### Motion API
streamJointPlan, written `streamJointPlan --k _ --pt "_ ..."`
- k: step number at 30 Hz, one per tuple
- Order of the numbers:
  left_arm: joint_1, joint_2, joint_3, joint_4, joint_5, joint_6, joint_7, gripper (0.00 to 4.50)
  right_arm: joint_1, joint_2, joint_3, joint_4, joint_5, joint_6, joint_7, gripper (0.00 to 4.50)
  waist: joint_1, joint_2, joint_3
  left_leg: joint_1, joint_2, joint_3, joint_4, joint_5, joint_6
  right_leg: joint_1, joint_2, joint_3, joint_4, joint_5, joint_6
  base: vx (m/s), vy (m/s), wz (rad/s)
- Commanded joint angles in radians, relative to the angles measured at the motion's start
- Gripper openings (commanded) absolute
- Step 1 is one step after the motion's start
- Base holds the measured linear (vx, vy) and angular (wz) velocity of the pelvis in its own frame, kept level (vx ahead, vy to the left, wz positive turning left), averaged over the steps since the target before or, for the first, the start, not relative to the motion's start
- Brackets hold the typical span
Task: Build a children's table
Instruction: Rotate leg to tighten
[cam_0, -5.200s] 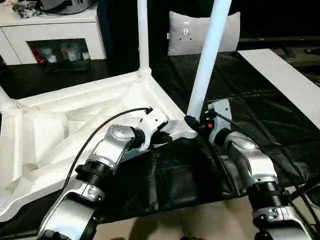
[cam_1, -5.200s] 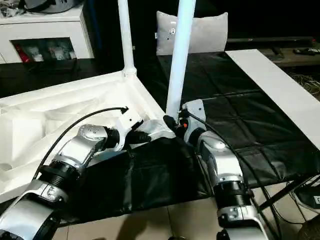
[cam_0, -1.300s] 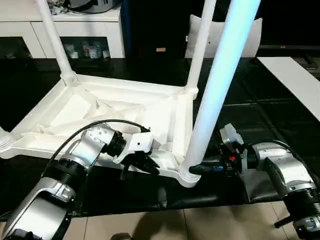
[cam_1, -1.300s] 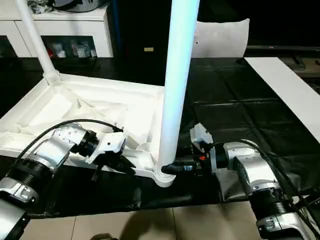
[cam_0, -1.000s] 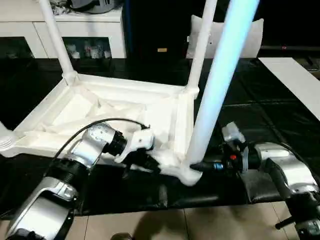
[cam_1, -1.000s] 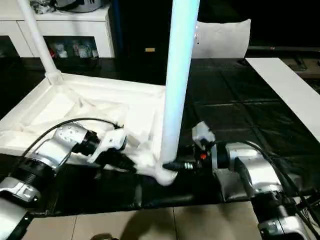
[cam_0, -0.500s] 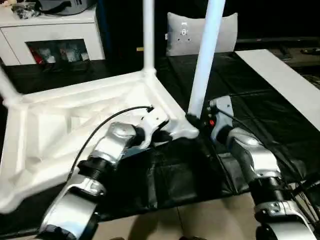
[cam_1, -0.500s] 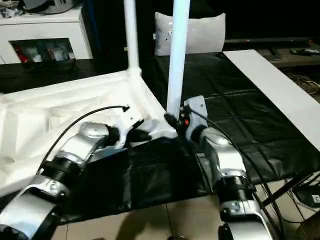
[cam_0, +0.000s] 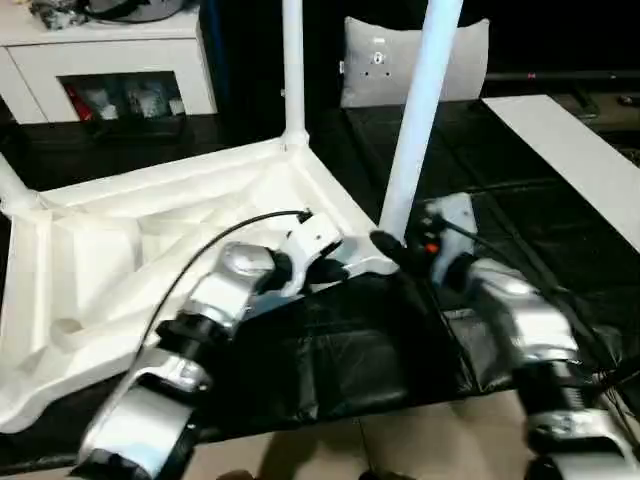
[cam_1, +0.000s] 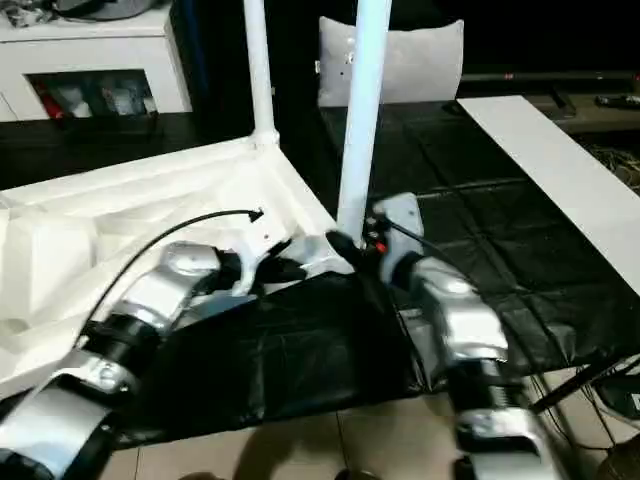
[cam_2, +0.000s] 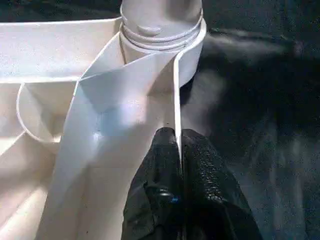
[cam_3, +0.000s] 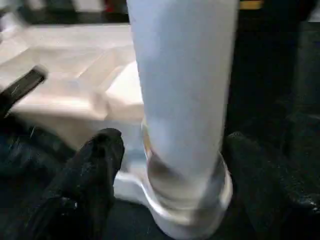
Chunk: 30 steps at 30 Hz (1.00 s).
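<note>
Two black fingers of the left gripper (cam_2: 179, 165) pinch the thin side wall of the upturned tabletop (cam_0: 150, 250), just short of its near corner socket (cam_2: 162, 30). At about three o'clock from it, the right gripper (cam_3: 165, 175) stands spread, one finger (cam_3: 95, 165) on each side of the near leg (cam_0: 415, 110) where it enters that socket, not clamping it. Another leg (cam_0: 292, 60) stands upright at the far corner, toward twelve o'clock. Seating this leg well probably means keeping it vertical, closing low on the tube and pressing straight down while the left gripper steadies the rim.
</note>
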Motion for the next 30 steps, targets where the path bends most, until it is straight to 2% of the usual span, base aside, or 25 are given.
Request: streamJointPlan --k 1,4,6,7,10,11,12,13,14,15,17,19,22,23,28,30 --pt "-0.003 0.018 -0.006 -0.058 -0.034 -0.061 -0.070 0.00 0.005 -0.029 0.018 -0.024 0.012 -0.027 0.088 3.90 0.010 -0.012 -0.079 -0.001 0.021 0.000 -0.054 -0.073 0.101 0.086 -0.067 0.067 -0.067 -0.211 -0.140 0.000 0.000 0.00" --pt "0.005 0.046 -0.025 -0.056 -0.041 -0.092 -0.152 0.00 0.015 -0.085 0.044 -0.028 0.013 -0.047 0.191 4.20 0.015 -0.010 -0.077 0.003 0.024 0.000 -0.055 -0.084 0.101 0.081 -0.066 0.066 -0.067 -0.220 -0.146 0.000 0.000 0.00" --pt "0.018 0.097 -0.072 -0.068 -0.045 -0.156 -0.299 0.00 0.028 -0.158 0.087 -0.044 0.041 -0.033 0.340 4.30 0.025 -0.009 -0.076 0.007 0.029 0.000 -0.056 -0.107 0.102 0.081 -0.067 0.067 -0.069 -0.234 -0.148 0.000 0.000 0.00" --pt "0.019 0.106 -0.082 -0.068 -0.044 -0.164 -0.326 0.00 0.027 -0.170 0.096 -0.040 0.042 -0.039 0.369 4.30 0.028 -0.009 -0.076 0.006 0.031 0.000 -0.056 -0.105 0.102 0.081 -0.068 0.068 -0.068 -0.232 -0.148 0.000 0.000 0.00" --pt "0.016 0.125 -0.100 -0.064 -0.036 -0.192 -0.371 0.00 0.028 -0.194 0.116 -0.034 0.040 -0.081 0.448 4.30 0.041 -0.008 -0.076 0.012 0.031 0.003 -0.055 -0.120 0.095 0.075 -0.069 0.068 -0.069 -0.247 -0.149 0.000 0.000 0.00" --pt "0.013 0.132 -0.106 -0.058 -0.031 -0.207 -0.386 0.00 0.029 -0.204 0.124 -0.031 0.041 -0.101 0.493 4.30 0.043 -0.008 -0.072 0.012 0.032 0.003 -0.058 -0.137 0.087 0.074 -0.070 0.069 -0.070 -0.261 -0.151 0.000 0.000 0.00" --pt "0.007 0.149 -0.119 -0.046 -0.027 -0.238 -0.433 0.00 0.035 -0.228 0.152 -0.030 0.036 -0.147 0.577 4.30 0.046 -0.011 -0.072 0.015 0.033 0.002 -0.060 -0.154 0.080 0.075 -0.070 0.067 -0.073 -0.295 -0.141 0.000 0.000 0.00" --pt "0.007 0.149 -0.119 -0.046 -0.027 -0.238 -0.433 0.00 0.035 -0.228 0.152 -0.030 0.036 -0.147 0.577 4.30 0.049 -0.011 -0.073 0.015 0.033 0.001 -0.060 -0.160 0.076 0.076 -0.071 0.067 -0.075 -0.312 -0.131 0.000 0.000 0.00" --pt "0.005 0.155 -0.124 -0.044 -0.027 -0.247 -0.451 0.00 0.036 -0.235 0.161 -0.029 0.034 -0.156 0.601 4.02 0.051 -0.011 -0.072 0.015 0.033 0.001 -0.061 -0.158 0.076 0.076 -0.071 0.068 -0.074 -0.313 -0.129 0.000 0.000 0.00" --pt "0.003 0.164 -0.132 -0.044 -0.031 -0.256 -0.484 0.00 0.029 -0.236 0.165 -0.020 0.040 -0.146 0.624 3.94 0.056 -0.014 -0.073 0.014 0.033 0.000 -0.061 -0.147 0.075 0.077 -0.071 0.069 -0.072 -0.304 -0.131 0.000 0.000 0.00" --pt "0.004 0.170 -0.139 -0.050 -0.033 -0.258 -0.506 0.00 0.022 -0.231 0.164 -0.011 0.043 -0.142 0.631 3.91 0.057 -0.013 -0.073 0.014 0.033 0.000 -0.062 -0.144 0.073 0.077 -0.071 0.069 -0.072 -0.303 -0.132 0.000 0.000 0.00" --pt "0.006 0.179 -0.150 -0.060 -0.039 -0.265 -0.540 0.00 0.011 -0.228 0.168 0.001 0.051 -0.135 0.644 3.60 0.058 -0.014 -0.072 0.014 0.032 0.000 -0.062 -0.148 0.067 0.077 -0.072 0.068 -0.074 -0.320 -0.129 0.000 0.000 0.00" --pt "0.010 0.182 -0.164 -0.079 -0.049 -0.277 -0.582 0.00 0.000 -0.226 0.184 0.019 0.062 -0.130 0.682 3.49 0.058 -0.013 -0.073 0.015 0.032 0.000 -0.062 -0.152 0.063 0.078 -0.071 0.067 -0.074 -0.325 -0.128 0.000 0.000 0.00" --pt "0.008 0.177 -0.165 -0.079 -0.051 -0.284 -0.593 0.00 -0.005 -0.224 0.193 0.030 0.067 -0.133 0.714 3.28 0.059 -0.013 -0.073 0.014 0.033 -0.001 -0.062 -0.152 0.065 0.078 -0.072 0.067 -0.074 -0.325 -0.127 0.000 0.000 0.00" --pt "0.006 0.170 -0.168 -0.077 -0.050 -0.294 -0.600 0.00 -0.003 -0.217 0.201 0.033 0.072 -0.130 0.739 3.05 0.060 -0.014 -0.073 0.013 0.032 -0.001 -0.062 -0.150 0.064 0.079 -0.070 0.066 -0.074 -0.326 -0.125 0.000 0.000 0.00" --pt "0.006 0.170 -0.170 -0.076 -0.051 -0.297 -0.605 0.00 -0.004 -0.209 0.203 0.038 0.073 -0.133 0.745 2.75 0.060 -0.012 -0.074 0.013 0.031 -0.001 -0.062 -0.150 0.062 0.079 -0.071 0.065 -0.076 -0.338 -0.120 0.000 0.000 0.00"
